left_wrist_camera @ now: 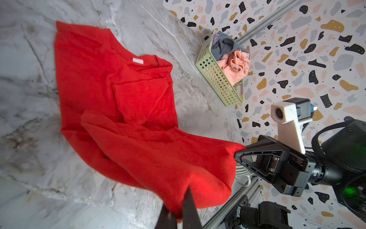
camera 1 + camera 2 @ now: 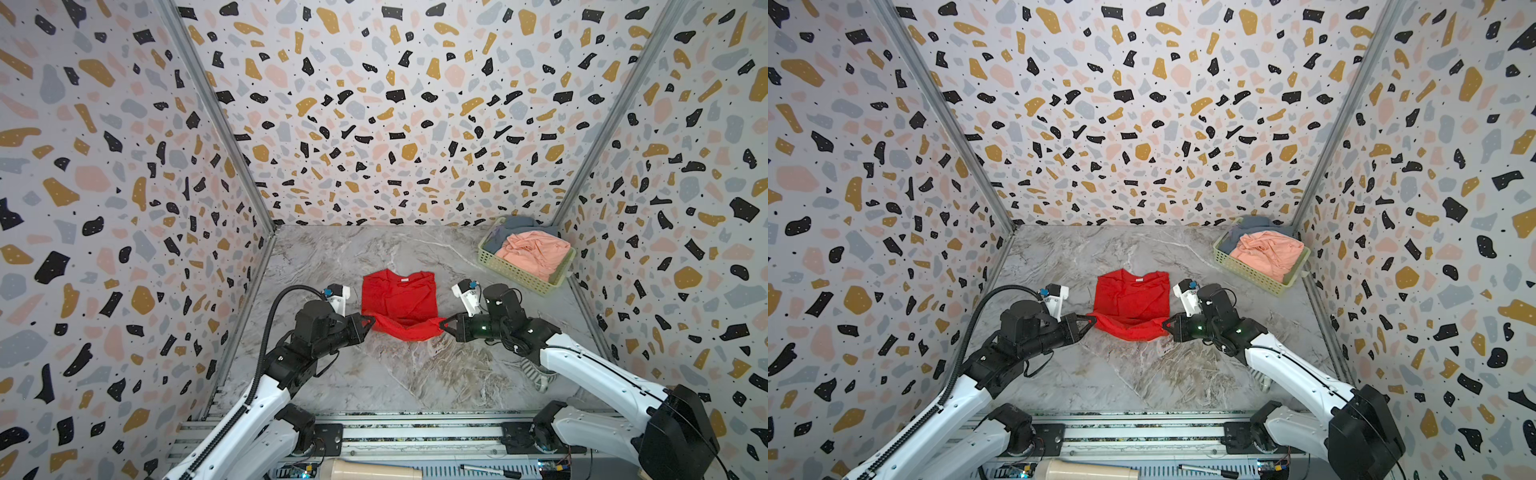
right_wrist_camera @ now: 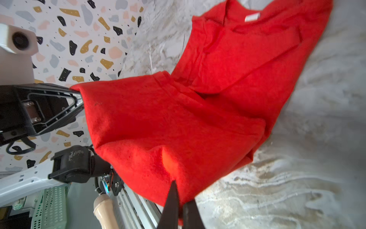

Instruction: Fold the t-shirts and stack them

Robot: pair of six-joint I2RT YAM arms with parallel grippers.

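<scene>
A bright red t-shirt [image 2: 397,297] [image 2: 1131,297] lies in the middle of the marble table, collar and white label at the far end. Its near hem is lifted off the table and hangs slack between the two grippers. My left gripper [image 2: 371,321] [image 2: 1091,321] is shut on the hem's left corner, and red cloth [image 1: 158,154] is pinched between its jaws [image 1: 179,213]. My right gripper [image 2: 443,324] [image 2: 1165,323] is shut on the right corner of the red cloth [image 3: 178,126], at the jaws [image 3: 181,208]. A salmon-pink t-shirt [image 2: 534,251] [image 2: 1268,251] and a grey-blue t-shirt [image 2: 517,224] [image 2: 1254,224] lie crumpled in the basket.
The pale green lattice basket [image 2: 509,272] [image 2: 1246,270] [image 1: 215,79] stands at the far right corner by the wall. A striped object [image 2: 536,372] lies under the right arm. A beige cylinder [image 2: 374,469] and a pen [image 2: 490,470] rest on the front rail.
</scene>
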